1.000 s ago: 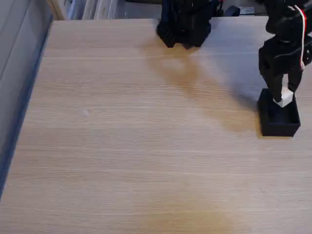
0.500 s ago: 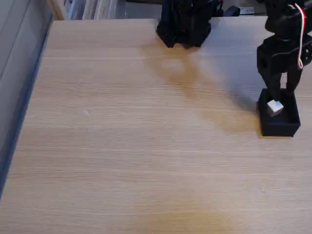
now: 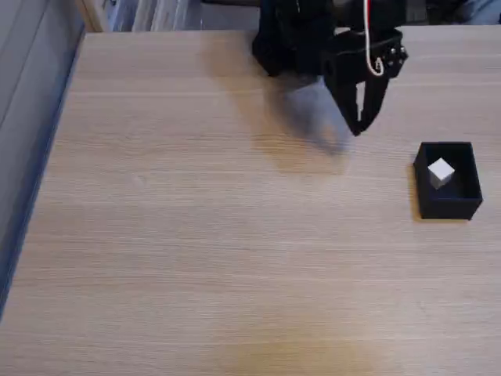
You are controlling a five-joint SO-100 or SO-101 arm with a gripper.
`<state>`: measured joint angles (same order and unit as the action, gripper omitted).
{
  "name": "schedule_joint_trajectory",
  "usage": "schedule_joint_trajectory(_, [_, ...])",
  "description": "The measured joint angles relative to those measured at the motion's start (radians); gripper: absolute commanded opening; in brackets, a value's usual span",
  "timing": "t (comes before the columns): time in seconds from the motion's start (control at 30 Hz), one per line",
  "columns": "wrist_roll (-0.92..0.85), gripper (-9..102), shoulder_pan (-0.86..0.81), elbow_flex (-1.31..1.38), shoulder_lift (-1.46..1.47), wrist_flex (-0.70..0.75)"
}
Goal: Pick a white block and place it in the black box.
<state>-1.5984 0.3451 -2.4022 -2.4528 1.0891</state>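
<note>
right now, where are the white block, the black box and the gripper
white block [image 3: 441, 172], fixed view, its top face
black box [image 3: 449, 207], fixed view, its near wall
gripper [image 3: 360, 117], fixed view, between the fingertips

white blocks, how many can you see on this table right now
1. The white block lies inside the black box at the right edge of the fixed view. The gripper hangs apart from it, up and to the left, with nothing between its fingers.

A matte black robot arm [image 3: 313, 35], blocky in its housings, ends in a tapering black pincer [image 3: 358, 117]; red and white wires [image 3: 366, 43] loop across its wrist beside small pale screws.
</note>
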Motion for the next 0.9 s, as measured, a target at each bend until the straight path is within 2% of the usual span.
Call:
schedule_joint_trajectory(0.17, [-0.101,0,-0.106,-0.288,-0.27,0.002])
schedule_joint_trajectory(0.47, [-0.158,0,-0.227,-0.637,-0.692,0.14])
schedule_joint_trajectory(0.63, [-0.16,0,-0.282,-0.687,-0.801,0.186])
schedule_joint_trajectory(0.9, [-0.017,0,-0.261,-0.69,-0.868,0.252])
